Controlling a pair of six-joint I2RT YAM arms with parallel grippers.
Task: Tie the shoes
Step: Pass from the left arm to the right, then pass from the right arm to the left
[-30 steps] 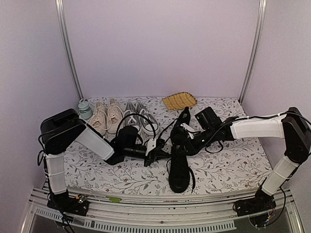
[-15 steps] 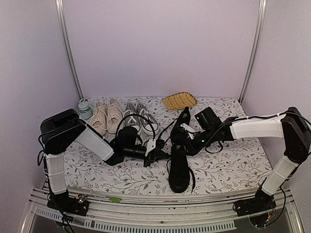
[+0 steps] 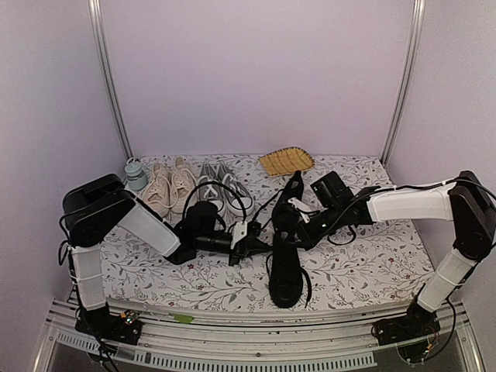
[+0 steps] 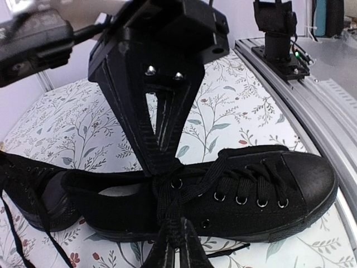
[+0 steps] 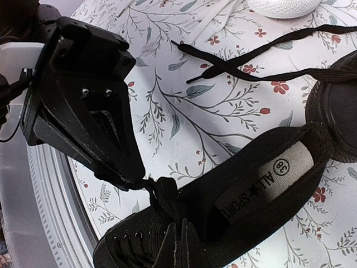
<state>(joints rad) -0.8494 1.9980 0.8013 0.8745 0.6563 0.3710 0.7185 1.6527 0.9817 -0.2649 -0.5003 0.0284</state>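
Both grippers are meeting over the nearer black shoe (image 3: pixel 285 267), which is lying toe toward the arm bases on the flowered table (image 3: pixel 372 267). The left gripper (image 3: pixel 260 246) is reaching in from the shoe's left side and the right gripper (image 3: pixel 284 226) from above its tongue. A second ago the right gripper's jaws were standing partly apart; now they are pressed together, and in the right wrist view they are pinching the black lace (image 5: pixel 163 202) just above the eyelets. The left gripper is at the same crossing, its fingertips (image 4: pixel 172 241) slightly apart and opening, where they were shut a second ago. The shoe itself is sitting where it was.

Judging from this, the right arm is now holding lace at the knot while the left gripper is easing open; the bow is not yet formed. The second black shoe (image 3: pixel 294 187) is lying just beyond the first one's heel, its lace trailing loose across the cloth.

Inside the nearer shoe, the pale insole label (image 5: pixel 262 184) is reading "ALL STAR SPORT" style lettering, with a star between "ALL" and "SPORT", and a circled "38". No other writing is legible.

Beyond the shoe, toward the back left, a beige pair (image 3: pixel 169 186) and a grey pair (image 3: pixel 218 182) are standing side by side.
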